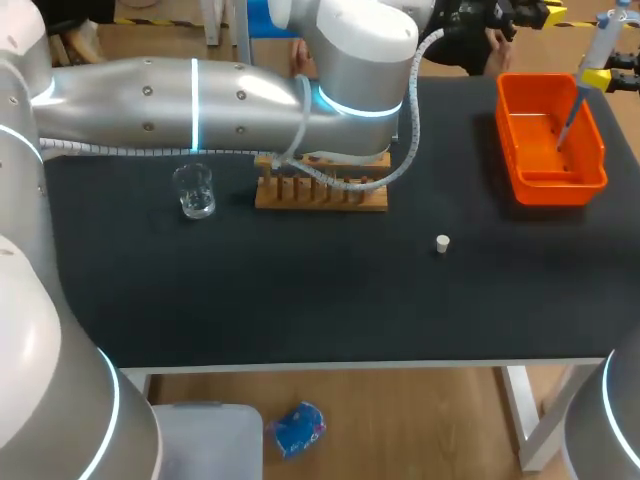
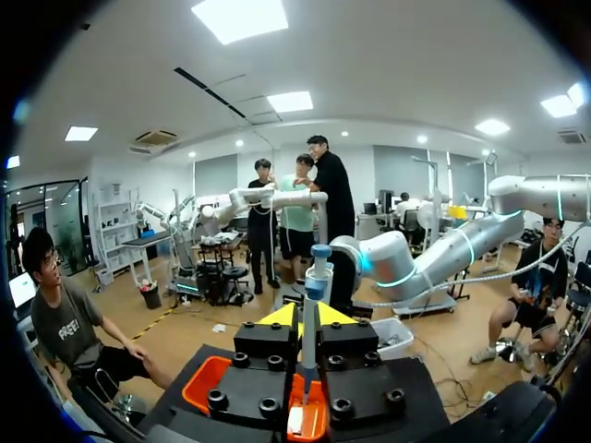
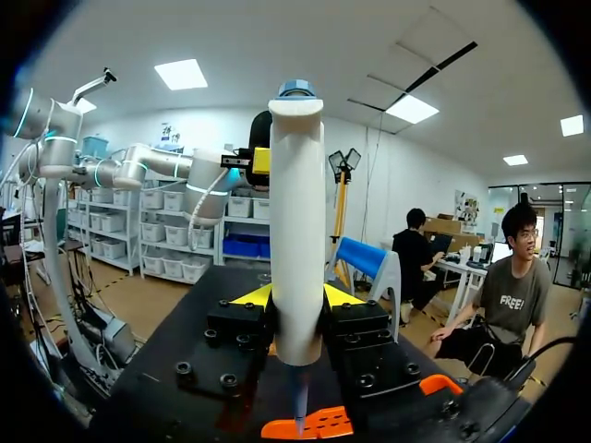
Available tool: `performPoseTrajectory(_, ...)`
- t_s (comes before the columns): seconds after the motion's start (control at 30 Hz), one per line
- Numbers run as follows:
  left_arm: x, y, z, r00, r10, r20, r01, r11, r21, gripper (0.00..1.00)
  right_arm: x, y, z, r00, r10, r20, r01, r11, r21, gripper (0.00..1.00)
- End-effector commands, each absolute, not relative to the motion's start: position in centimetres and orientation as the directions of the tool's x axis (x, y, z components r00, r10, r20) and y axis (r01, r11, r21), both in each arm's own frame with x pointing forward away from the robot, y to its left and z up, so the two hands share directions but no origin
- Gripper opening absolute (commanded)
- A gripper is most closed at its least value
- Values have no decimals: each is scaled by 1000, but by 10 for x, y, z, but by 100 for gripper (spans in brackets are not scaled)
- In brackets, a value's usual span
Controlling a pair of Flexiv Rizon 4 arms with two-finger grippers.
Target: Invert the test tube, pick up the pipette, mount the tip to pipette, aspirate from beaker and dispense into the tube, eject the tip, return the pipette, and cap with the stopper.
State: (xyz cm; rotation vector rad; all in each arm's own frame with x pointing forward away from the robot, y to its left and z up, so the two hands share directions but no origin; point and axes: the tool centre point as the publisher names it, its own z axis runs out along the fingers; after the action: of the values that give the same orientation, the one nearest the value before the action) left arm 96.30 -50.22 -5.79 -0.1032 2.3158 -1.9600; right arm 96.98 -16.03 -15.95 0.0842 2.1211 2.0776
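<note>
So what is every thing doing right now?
pipette: upright, held, thin end down over the orange bin
right gripper: shut on the pipette
beaker: upright on the table
stopper: loose on the table, capping nothing
orange bin: open on top

Bright, even light fell from overhead; glints showed on the beaker (image 1: 193, 190), and only a faint, soft shadow lay just beside it.
</note>
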Motion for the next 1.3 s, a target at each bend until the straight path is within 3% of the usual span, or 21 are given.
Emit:
performPoseTrajectory(0.03,967,-508,-57,-995,-93,-40,24,168,-986,0,969,-160,-159,-984,160,-83,-79,30,996,0)
performPoseTrajectory(0.57,979,-545,-44,-999,-34,-27,19,221,-975,0,969,-160,-159,-984,160,-83,-79,30,996,0)
performPoseTrajectory(1.3,979,-551,-45,-999,-4,-37,36,205,-978,0,969,-160,-159,-984,160,-83,-79,30,996,0)
